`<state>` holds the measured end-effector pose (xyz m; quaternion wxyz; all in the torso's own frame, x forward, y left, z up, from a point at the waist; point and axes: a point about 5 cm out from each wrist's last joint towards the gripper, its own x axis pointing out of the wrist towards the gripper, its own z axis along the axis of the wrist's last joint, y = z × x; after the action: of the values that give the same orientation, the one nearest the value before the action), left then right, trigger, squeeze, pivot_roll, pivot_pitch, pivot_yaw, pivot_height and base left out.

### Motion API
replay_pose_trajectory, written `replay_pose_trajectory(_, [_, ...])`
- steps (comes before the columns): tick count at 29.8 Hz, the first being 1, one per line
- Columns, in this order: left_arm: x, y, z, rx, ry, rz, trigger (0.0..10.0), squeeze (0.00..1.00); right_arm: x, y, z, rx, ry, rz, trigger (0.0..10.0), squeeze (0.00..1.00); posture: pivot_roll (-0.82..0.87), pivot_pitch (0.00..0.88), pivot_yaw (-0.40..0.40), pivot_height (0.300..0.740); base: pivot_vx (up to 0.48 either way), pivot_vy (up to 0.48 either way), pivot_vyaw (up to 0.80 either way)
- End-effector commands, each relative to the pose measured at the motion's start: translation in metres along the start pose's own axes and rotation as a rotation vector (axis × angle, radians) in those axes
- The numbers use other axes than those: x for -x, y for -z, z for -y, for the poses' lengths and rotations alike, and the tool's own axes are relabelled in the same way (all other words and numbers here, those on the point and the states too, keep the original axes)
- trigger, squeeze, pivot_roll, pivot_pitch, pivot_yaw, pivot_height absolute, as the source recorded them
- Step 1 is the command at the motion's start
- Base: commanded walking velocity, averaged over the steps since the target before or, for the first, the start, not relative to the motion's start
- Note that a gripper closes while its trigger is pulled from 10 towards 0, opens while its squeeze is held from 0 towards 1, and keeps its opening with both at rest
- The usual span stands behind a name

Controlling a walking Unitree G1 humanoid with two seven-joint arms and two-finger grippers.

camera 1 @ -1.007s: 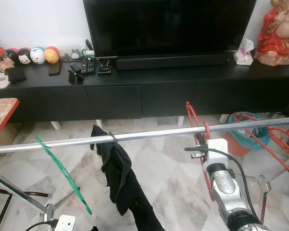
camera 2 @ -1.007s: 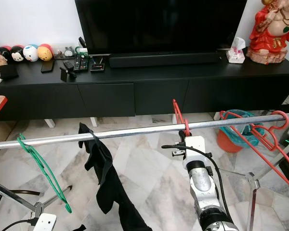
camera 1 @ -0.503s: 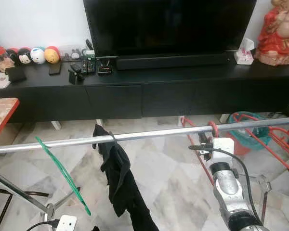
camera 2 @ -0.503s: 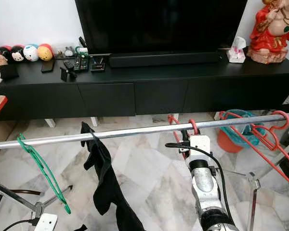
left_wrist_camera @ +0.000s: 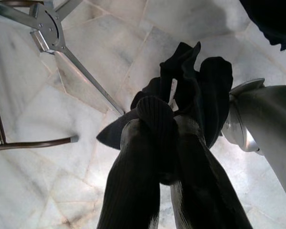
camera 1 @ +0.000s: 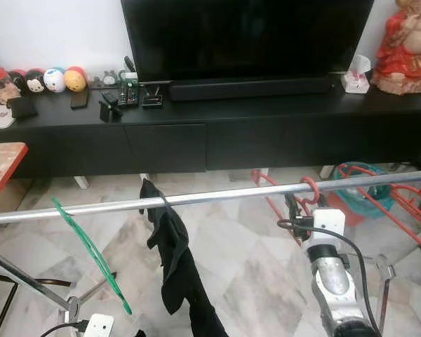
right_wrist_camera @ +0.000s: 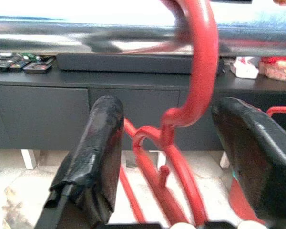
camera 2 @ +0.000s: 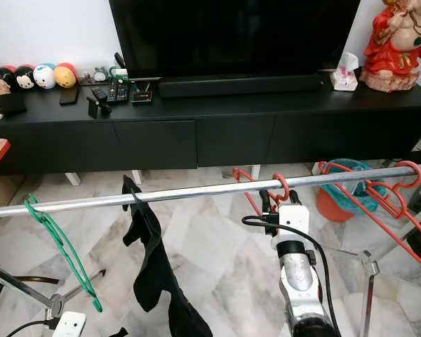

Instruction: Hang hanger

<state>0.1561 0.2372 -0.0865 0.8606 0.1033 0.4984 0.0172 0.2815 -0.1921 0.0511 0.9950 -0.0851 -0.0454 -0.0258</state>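
Note:
A red hanger (right_wrist_camera: 200, 81) hangs by its hook (camera 2: 281, 184) on the silver rod (camera 1: 196, 199). Its body slants away towards the TV console. My right gripper (right_wrist_camera: 167, 107) is just below the rod and open. One finger stands on each side of the hanger's neck, and neither touches it. From the head it shows as black fingers (camera 1: 292, 208) ahead of the white wrist. My left gripper (left_wrist_camera: 157, 124) hangs low over the marble floor, shut on a black cloth (left_wrist_camera: 195, 86).
A green hanger (camera 1: 91, 253) and a black garment (camera 1: 172, 260) hang on the rod to the left. More red hangers (camera 1: 393, 196) hang at its right end above a teal basket (camera 2: 351, 172). The black TV console (camera 1: 196, 133) stands behind. A rack leg (left_wrist_camera: 81, 71) crosses the floor.
My right arm has moved right. The red hanger's hook slid right along the rod and its far end swung left.

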Motion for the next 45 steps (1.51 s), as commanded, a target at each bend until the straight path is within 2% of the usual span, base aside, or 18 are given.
replay_pose_trajectory(1, [0.0, 0.001, 0.0, -0.023, 0.001, -0.005, 10.0, 0.0, 0.003, -0.006, -0.003, 0.003, -0.003, 0.041, 10.0, 1.0, -0.01, 0.0, 0.047, 0.74, 0.0, 0.0, 0.0])
replay_pose_trajectory(7, [0.0, -0.001, 0.002, -0.03, 0.008, 0.0, 10.0, 0.0, 0.014, -0.01, 0.002, 0.027, 0.033, 0.081, 10.0, 0.96, -0.01, 0.0, 0.048, 0.74, 0.0, 0.0, 0.0])
replay_pose_trajectory(8, [0.0, -0.001, 0.002, -0.033, 0.01, 0.002, 10.0, 0.0, 0.021, -0.011, 0.001, 0.043, 0.017, 0.087, 10.0, 0.2, -0.01, 0.0, 0.045, 0.74, 0.0, 0.0, 0.0])
replay_pose_trajectory(9, [0.0, -0.001, 0.002, -0.033, 0.011, 0.003, 10.0, 0.0, 0.025, -0.011, 0.001, 0.052, 0.011, 0.089, 10.0, 0.0, -0.01, 0.0, 0.045, 0.74, 0.0, 0.0, 0.0])
replay_pose_trajectory(19, [0.0, -0.001, 0.002, -0.038, 0.013, 0.003, 10.0, 0.0, 0.042, -0.011, 0.003, 0.07, 0.018, 0.076, 10.0, 0.0, -0.02, 0.0, 0.038, 0.74, 0.0, 0.0, 0.0])
replay_pose_trajectory(21, [0.0, -0.001, 0.002, -0.041, 0.015, 0.005, 10.0, 0.0, 0.059, -0.005, 0.003, 0.074, 0.017, 0.028, 10.0, 0.0, -0.02, 0.0, 0.038, 0.74, 0.0, 0.0, 0.0])
replay_pose_trajectory(23, [0.0, -0.001, 0.002, -0.041, 0.015, 0.005, 10.0, 0.0, 0.059, -0.005, 0.003, 0.074, 0.017, 0.028, 10.0, 0.0, -0.02, 0.0, 0.038, 0.74, 0.0, 0.0, 0.0])
replay_pose_trajectory(25, [0.0, -0.002, 0.003, -0.045, 0.017, 0.009, 10.0, 0.0, 0.068, 0.0, -0.005, 0.073, -0.069, -0.008, 10.0, 0.0, -0.03, 0.0, 0.04, 0.74, 0.0, 0.0, 0.0])
replay_pose_trajectory(26, [-0.001, -0.003, 0.004, -0.046, 0.018, 0.011, 10.0, 0.0, 0.073, 0.004, -0.017, 0.062, -0.203, -0.04, 10.0, 0.0, -0.03, 0.0, 0.04, 0.74, 0.0, 0.0, 0.0])
replay_pose_trajectory(27, [-0.001, -0.003, 0.004, -0.045, 0.018, 0.011, 10.0, 0.0, 0.075, 0.006, -0.021, 0.052, -0.242, -0.056, 10.0, 0.0, -0.03, 0.0, 0.04, 0.74, 0.0, 0.0, 0.0])
replay_pose_trajectory(33, [-0.001, -0.005, 0.007, -0.043, 0.02, 0.017, 10.0, 0.0, 0.083, 0.022, -0.023, 0.027, -0.325, -0.182, 10.0, 0.0, -0.02, 0.0, 0.037, 0.74, 0.0, 0.0, 0.0])
replay_pose_trajectory(38, [-0.001, -0.006, 0.008, -0.045, 0.02, 0.014, 10.0, 0.0, 0.082, 0.045, -0.014, 0.028, -0.282, -0.324, 10.0, 0.0, -0.03, 0.002, 0.039, 0.74, 0.0, 0.0, 0.0])
replay_pose_trajectory(39, [-0.001, -0.006, 0.008, -0.044, 0.021, 0.012, 10.0, 0.0, 0.081, 0.055, -0.009, 0.029, -0.238, -0.38, 10.0, 0.0, -0.03, 0.006, 0.044, 0.74, 0.0, 0.0, 0.0])
replay_pose_trajectory(40, [-0.001, -0.005, 0.007, -0.043, 0.021, 0.011, 10.0, 0.0, 0.08, 0.057, -0.008, 0.026, -0.225, -0.391, 10.0, 0.0, -0.03, 0.006, 0.044, 0.74, 0.0, 0.0, 0.0])
replay_pose_trajectory(41, [-0.001, -0.005, 0.007, -0.046, 0.022, 0.009, 10.0, 0.0, 0.08, 0.068, -0.004, 0.023, -0.179, -0.46, 10.0, 0.0, -0.03, 0.006, 0.047, 0.74, 0.0, 0.0, 0.0])
replay_pose_trajectory(42, [-0.001, -0.005, 0.007, -0.046, 0.022, 0.009, 10.0, 0.0, 0.08, 0.068, -0.004, 0.023, -0.179, -0.46, 10.0, 0.0, -0.03, 0.006, 0.047, 0.74, 0.0, 0.0, 0.0])
replay_pose_trajectory(44, [-0.001, -0.004, 0.007, -0.045, 0.023, 0.007, 10.0, 0.0, 0.086, 0.084, -0.003, 0.026, -0.14, -0.566, 10.0, 0.0, -0.03, 0.008, 0.052, 0.74, 0.0, 0.0, 0.0])
replay_pose_trajectory(45, [-0.001, -0.004, 0.007, -0.045, 0.023, 0.007, 10.0, 0.0, 0.086, 0.084, -0.003, 0.026, -0.14, -0.566, 10.0, 0.0, -0.03, 0.008, 0.052, 0.74, 0.0, 0.0, 0.0])
